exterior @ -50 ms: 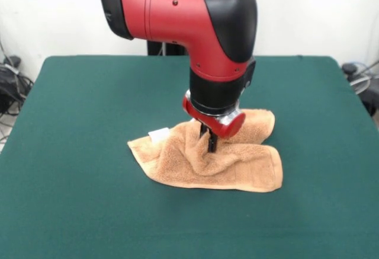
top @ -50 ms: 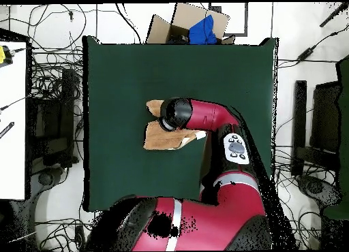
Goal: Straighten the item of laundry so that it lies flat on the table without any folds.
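Note:
The item of laundry (exterior @ -50 ms: 237, 167), an orange-tan terry towel, lies crumpled and partly folded near the middle of the green table (exterior @ -50 ms: 77, 122). A white tag (exterior @ -50 ms: 159, 134) shows at its left corner. My gripper (exterior @ -50 ms: 209, 143) points straight down into the towel's centre, its dark fingers close together and pinching a raised ridge of cloth that puckers towards them. In the overhead view the arm's wrist hides the gripper and much of the towel (top @ -50 ms: 161, 139); a broad panel and a smaller flap stick out from under it on the table (top @ -50 ms: 116, 79).
The red arm's big elbow (exterior @ -50 ms: 183, 10) hangs over the table's far half. Off the table, a cardboard box (top @ -50 ms: 194, 23) holding something blue sits beyond one end, and cables (top @ -50 ms: 51, 92) and a white desk (top @ -50 ms: 13, 120) lie alongside.

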You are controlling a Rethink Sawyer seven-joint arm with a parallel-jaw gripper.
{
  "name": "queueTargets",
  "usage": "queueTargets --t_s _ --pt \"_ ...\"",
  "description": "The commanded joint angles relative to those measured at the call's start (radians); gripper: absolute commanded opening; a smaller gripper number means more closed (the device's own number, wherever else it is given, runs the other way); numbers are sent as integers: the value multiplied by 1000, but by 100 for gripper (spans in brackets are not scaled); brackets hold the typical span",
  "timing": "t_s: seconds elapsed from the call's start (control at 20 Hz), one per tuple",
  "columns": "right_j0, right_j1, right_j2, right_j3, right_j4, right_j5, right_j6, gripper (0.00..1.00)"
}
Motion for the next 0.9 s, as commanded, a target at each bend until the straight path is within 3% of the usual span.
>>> queueTargets --t_s 0.05,0.6,0.9 --pt "0 28 90 19 -30 71 -73 0" --pt "7 -109 80 81 -68 106 -132 0" --pt "14 -201 77 72 -62 254 -173 0"
